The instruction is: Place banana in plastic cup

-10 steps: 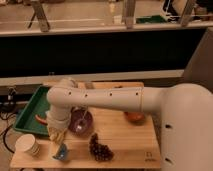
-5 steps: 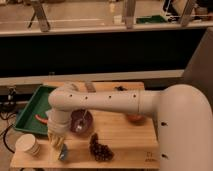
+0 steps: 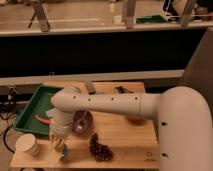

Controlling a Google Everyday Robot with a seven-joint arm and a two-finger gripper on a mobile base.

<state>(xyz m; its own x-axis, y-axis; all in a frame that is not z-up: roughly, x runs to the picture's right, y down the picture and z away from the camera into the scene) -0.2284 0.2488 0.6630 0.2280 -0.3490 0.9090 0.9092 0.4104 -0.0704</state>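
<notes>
**Matt wood, smooth shells**

The bench (image 3: 125, 137) is pale, matt wood. The purple bowl (image 3: 82, 122) looks glossy. Left of the bowl, the tray (image 3: 29, 104) is smooth green plastic. Front-left of the bowl, the tool (image 3: 57, 142) hangs from a smooth white arm shell (image 3: 125, 104). Farther left, the whitish cup (image 3: 27, 146) looks papery.

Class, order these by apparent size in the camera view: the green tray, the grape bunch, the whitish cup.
Largest: green tray. Then grape bunch and whitish cup, which look about alike, so unranked. The end effector hangs between those two, near the table front edge.
</notes>
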